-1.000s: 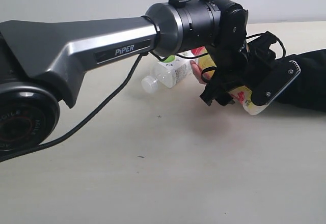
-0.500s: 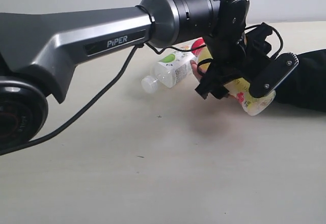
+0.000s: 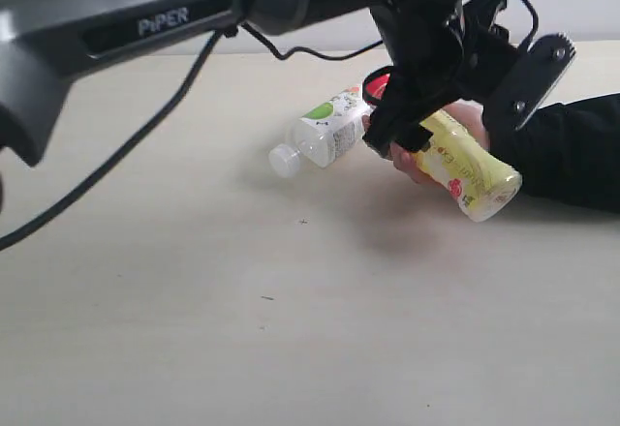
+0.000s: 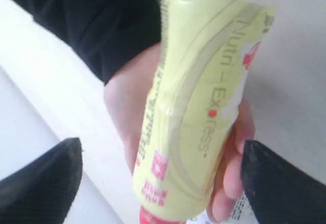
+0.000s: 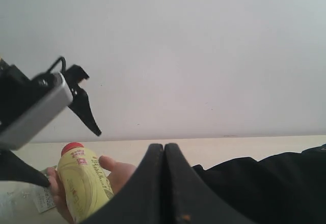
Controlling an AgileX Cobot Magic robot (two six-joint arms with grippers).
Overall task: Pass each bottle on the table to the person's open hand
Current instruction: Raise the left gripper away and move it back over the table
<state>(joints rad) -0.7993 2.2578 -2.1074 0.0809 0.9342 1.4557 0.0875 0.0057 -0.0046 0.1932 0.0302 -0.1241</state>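
Note:
A yellow bottle [image 3: 467,167] with a red cap lies in the person's open hand [image 3: 405,162], which reaches in on a black sleeve [image 3: 572,150]. My left gripper [image 3: 448,121] hangs open just above it, jaws on either side and clear of it. In the left wrist view the yellow bottle [image 4: 198,112] rests across the palm [image 4: 127,107] with the black fingertips [image 4: 43,183] wide apart. A clear bottle [image 3: 320,136] with a green-white label and white cap lies on the table [image 3: 291,329] left of the hand. My right gripper [image 5: 164,150] is shut on nothing.
The left arm's grey body [image 3: 145,19] spans the top of the exterior view. The right wrist view takes in the yellow bottle [image 5: 84,188], the hand [image 5: 119,170], the sleeve [image 5: 265,183] and a pale wall [image 5: 204,56] behind the table.
My left arm has lifted up and back from the yellow bottle, jaws staying wide. The bottle stays in the person's hand. The clear bottle has not moved.

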